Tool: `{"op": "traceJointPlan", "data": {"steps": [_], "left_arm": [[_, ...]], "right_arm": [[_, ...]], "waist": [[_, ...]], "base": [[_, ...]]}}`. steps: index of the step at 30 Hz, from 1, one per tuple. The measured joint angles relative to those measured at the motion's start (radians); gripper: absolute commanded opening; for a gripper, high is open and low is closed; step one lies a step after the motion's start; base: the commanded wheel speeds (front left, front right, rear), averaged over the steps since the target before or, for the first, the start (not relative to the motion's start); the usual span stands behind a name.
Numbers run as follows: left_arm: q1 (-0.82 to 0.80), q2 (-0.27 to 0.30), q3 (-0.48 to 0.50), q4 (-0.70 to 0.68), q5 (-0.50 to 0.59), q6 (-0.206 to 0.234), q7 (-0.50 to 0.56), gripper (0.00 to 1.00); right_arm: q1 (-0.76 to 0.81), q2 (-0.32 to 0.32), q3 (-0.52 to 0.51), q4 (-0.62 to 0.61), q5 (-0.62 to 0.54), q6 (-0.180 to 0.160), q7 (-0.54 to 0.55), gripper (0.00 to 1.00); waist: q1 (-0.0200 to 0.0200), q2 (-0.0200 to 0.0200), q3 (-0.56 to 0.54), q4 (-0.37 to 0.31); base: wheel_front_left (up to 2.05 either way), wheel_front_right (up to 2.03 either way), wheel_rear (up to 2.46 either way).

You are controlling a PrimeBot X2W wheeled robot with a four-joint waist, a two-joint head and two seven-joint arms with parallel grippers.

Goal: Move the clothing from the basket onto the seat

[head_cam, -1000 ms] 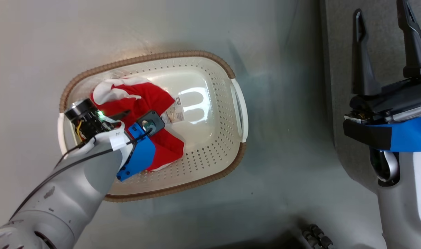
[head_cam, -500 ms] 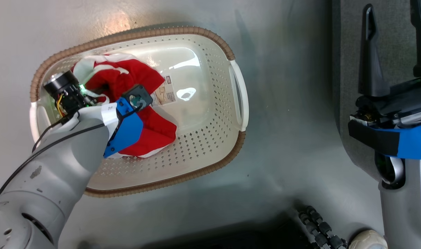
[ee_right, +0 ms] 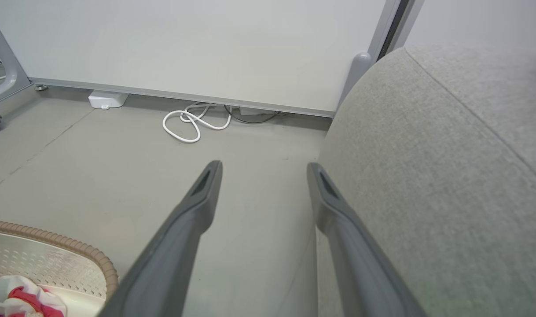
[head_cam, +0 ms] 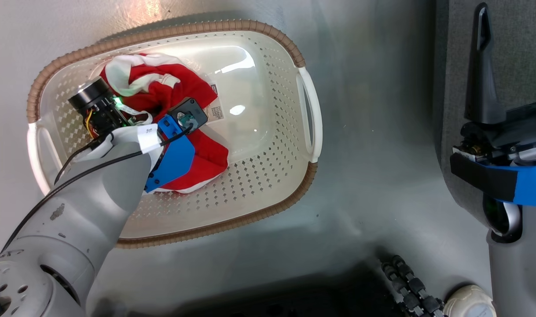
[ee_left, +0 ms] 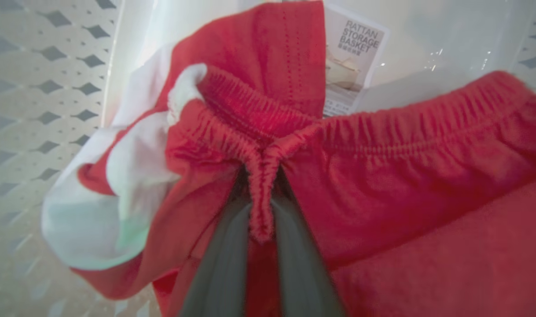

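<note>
Since a second ago the whole head view has shifted, so the camera has moved. Set against the oval cream-white perforated plastic basket [head_cam: 268, 185] with its brown woven-look rim, the left arm [head_cam: 96, 189] is seen further in from the handle at the left end. A dark finger that was visible beside the wrist is now hidden. The red clothing [head_cam: 180, 83] with white trim is bunched more tightly under the wrist than before.

The left jaws are closed almost completely. In the left wrist view a gathered fold of the red elastic waistband is pinched between the two dark fingers [ee_left: 224, 259], with cloth draped on both sides of them. The clothing lies in the left half of the basket, on its bottom.

The right jaws are spread wide and nothing is held or touched by them. They hang above the near edge of the large grey fabric-upholstered seat [ee_right: 426, 176], and their fingers [ee_right: 193, 220] point towards the wall.

The basket stands on the grey floor [head_cam: 373, 132], with a strip of bare floor between its right-hand handle and the seat. A printed paper label [ee_left: 354, 61] reading "RATTAN STORAGE BASKET" lies on the basket bottom, partly covered by the clothing. A looped white cable [ee_right: 193, 123] and a small white box [ee_right: 107, 99] lie along the foot of the wall. A black ribbed part [head_cam: 409, 286] is seen at the lower edge of the head view.
</note>
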Motion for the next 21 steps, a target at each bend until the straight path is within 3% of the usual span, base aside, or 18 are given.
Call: {"op": "traceJointPlan", "data": {"steps": [8,21], "left_arm": [[0.013,0.002,-0.001,-0.015,-0.005,0.0,-0.081,0.0],[0.08,-0.061,0.003,-0.025,-0.114,0.0,-0.268,0.0]], "right_arm": [[-0.001,0.002,0.0,0.01,0.0,0.0,0.0,1.0],[0.022,-0.007,0.0,0.071,0.007,0.0,0.0,1.0]], "waist": [[-0.0001,0.0,-0.043,0.015],[-0.0002,0.0,-0.216,0.061]], "base": [[0.0,0.0,0.0],[0.0,0.0,0.0]]}}
